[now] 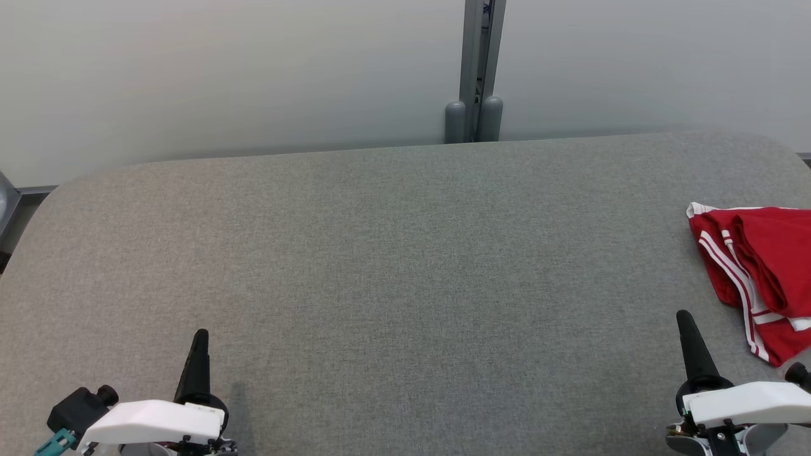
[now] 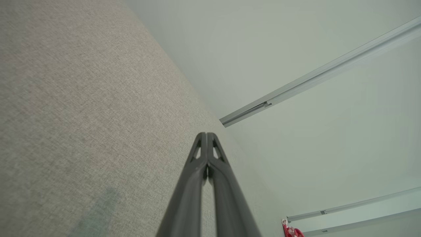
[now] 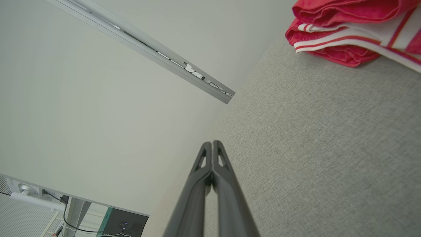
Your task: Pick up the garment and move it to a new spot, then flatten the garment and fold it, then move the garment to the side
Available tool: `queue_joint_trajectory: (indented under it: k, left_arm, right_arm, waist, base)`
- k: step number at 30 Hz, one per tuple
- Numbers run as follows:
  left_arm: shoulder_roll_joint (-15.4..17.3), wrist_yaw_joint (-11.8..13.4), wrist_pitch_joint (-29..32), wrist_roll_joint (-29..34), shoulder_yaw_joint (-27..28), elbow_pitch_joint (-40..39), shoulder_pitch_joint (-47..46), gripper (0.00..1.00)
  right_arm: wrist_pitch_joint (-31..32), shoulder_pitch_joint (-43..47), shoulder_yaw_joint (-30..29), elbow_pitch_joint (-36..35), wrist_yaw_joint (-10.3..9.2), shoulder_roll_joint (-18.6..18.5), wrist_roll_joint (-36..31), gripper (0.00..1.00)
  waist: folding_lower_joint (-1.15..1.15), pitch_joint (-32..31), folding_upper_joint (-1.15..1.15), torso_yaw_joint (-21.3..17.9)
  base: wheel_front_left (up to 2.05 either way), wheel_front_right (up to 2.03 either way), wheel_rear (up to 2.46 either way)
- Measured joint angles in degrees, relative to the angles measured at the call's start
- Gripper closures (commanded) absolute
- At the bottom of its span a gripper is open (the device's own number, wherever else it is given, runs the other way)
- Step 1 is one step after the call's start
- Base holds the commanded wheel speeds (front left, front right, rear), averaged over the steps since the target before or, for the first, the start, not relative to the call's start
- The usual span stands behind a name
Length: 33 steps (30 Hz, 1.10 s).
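Note:
The garment is a red piece with white stripes, lying folded at the table's right edge, partly cut off by the head view's border. It appears again at the top right of the right wrist view as a folded red heap, the garment, and as a small red speck, the garment, in the left wrist view. My right gripper stands shut near the front right, a short way left of the garment and apart from it. My left gripper is shut at the front left with nothing in it.
The grey fabric-covered table stretches between both grippers. A pale wall with a grey vertical post rises behind the table's far edge. Some equipment with cables shows low in the right wrist view.

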Motion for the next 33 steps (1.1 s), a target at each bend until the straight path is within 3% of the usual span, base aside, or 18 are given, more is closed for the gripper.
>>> queue_joint_trajectory:
  k: [33]
  left_arm:
    - [0.1,-3.0,4.7,-16.9,3.3,-1.0,-2.3,1.0]
  right_arm:
    - [4.8,-1.2,-2.2,-0.7,0.0,-0.2,17.1,1.0]
  waist:
    - [0.0,-0.4,0.0,0.4]
  base:
    - [0.0,0.0,0.0]
